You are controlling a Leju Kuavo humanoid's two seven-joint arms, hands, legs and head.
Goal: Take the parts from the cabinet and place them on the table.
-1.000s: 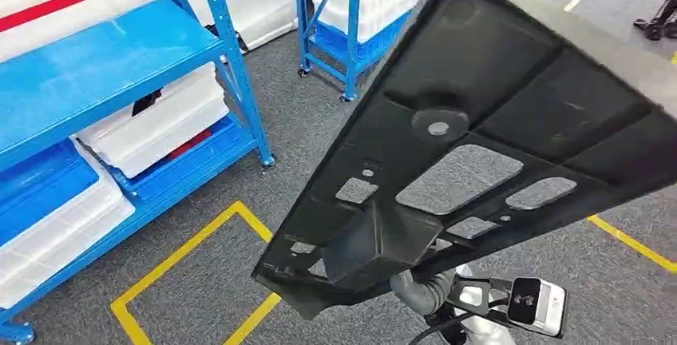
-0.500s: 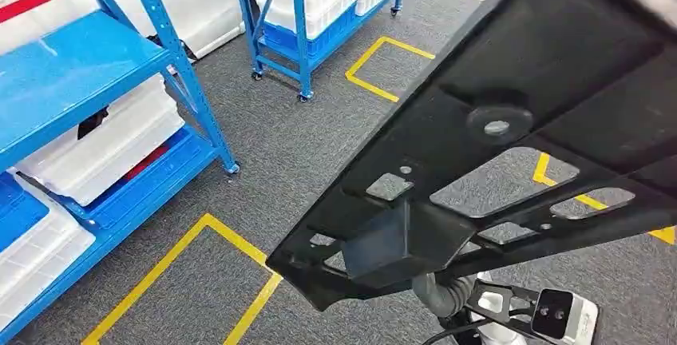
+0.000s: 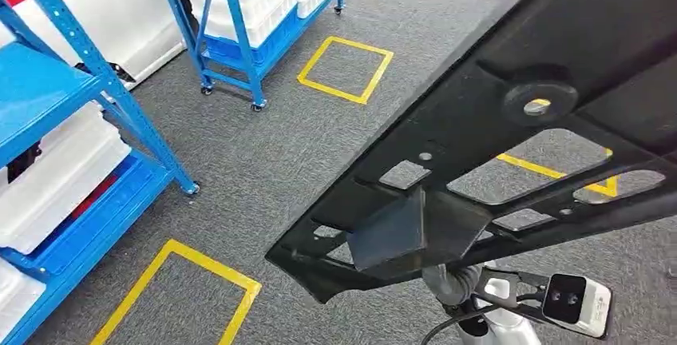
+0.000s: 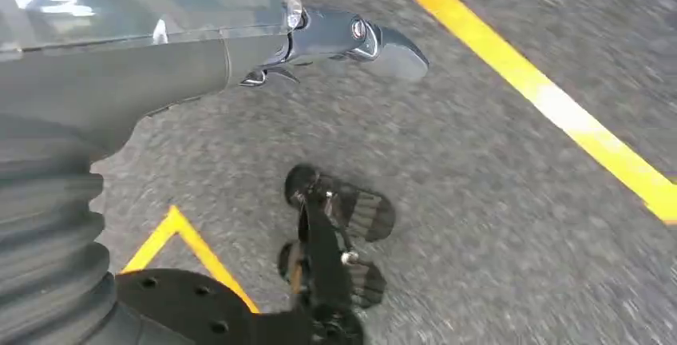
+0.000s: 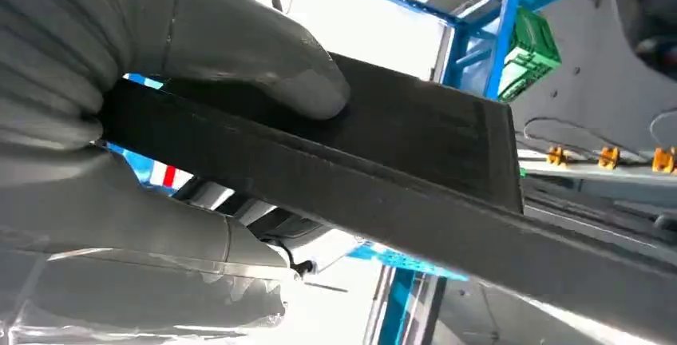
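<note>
A large black plastic panel (image 3: 495, 145) with cut-out windows and a round boss fills the right of the head view, held up at a tilt above the floor. In the right wrist view my right hand (image 5: 160, 121) grips the panel's edge (image 5: 415, 177), thumb pressed on one face and fingers under the other. In the head view the panel hides that hand, and its grey wrist (image 3: 451, 285) shows below. My left hand (image 4: 160, 49) hangs over the grey floor, fingers stretched out and holding nothing.
A blue shelf rack (image 3: 48, 97) with white bins (image 3: 56, 169) stands at the left. A second blue wheeled rack (image 3: 239, 17) stands further off. Yellow tape squares (image 3: 345, 69) (image 3: 176, 297) mark the grey carpet.
The whole view has swung: the racks have slid left and a far yellow square has come into sight, so the camera has moved. The panel stays in my right hand.
</note>
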